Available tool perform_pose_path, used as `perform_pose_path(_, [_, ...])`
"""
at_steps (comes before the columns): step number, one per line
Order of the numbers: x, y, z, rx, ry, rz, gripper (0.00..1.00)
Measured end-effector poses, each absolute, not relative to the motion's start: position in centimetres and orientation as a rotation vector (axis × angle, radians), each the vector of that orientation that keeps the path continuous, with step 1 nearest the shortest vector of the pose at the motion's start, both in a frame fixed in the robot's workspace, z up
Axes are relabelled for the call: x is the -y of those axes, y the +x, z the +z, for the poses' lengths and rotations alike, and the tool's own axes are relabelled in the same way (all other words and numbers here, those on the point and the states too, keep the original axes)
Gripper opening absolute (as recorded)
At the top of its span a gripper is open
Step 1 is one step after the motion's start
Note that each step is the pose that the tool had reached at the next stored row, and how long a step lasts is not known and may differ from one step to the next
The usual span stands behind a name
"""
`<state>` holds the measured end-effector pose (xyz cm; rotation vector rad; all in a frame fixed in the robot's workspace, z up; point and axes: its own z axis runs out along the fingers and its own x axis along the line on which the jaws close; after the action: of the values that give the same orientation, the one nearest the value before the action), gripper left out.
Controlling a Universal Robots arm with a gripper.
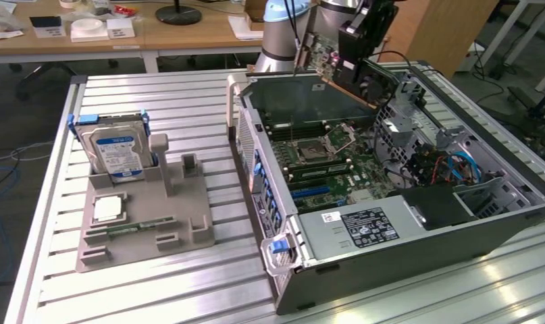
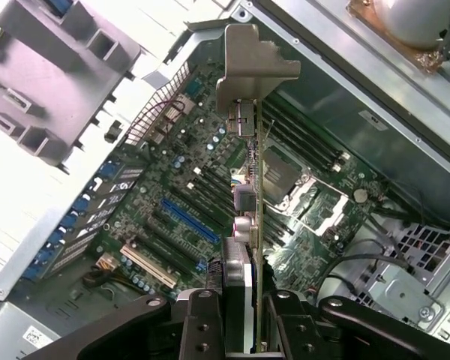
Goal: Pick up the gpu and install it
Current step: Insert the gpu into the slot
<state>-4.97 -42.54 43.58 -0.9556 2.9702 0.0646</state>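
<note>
The gpu (image 1: 331, 61) hangs in my gripper (image 1: 352, 40) above the back of the open computer case (image 1: 390, 223), tilted, its green board facing the exterior view's left. In the wrist view the gpu (image 2: 256, 225) runs edge-on away from the camera, with its pale metal bracket (image 2: 251, 64) at the far end. My fingers (image 2: 202, 319) are shut on its near edge. Below the card lies the motherboard (image 2: 210, 195) with a blue slot (image 2: 189, 219) and several dark slots. The card is well clear of the board.
A grey parts holder (image 1: 146, 216) on the slatted table (image 1: 164, 94) carries a silver hard drive with a blue label (image 1: 117, 154), a processor (image 1: 108, 206) and a memory stick (image 1: 142, 227). A power supply (image 1: 367, 229) and cables (image 1: 452, 165) sit inside the case.
</note>
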Motion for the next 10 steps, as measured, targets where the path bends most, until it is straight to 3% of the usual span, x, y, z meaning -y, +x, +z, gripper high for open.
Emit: perform_pose_path(10, [42.54, -4.98, 43.58, -2.915, -1.118, 0.066, 0.28])
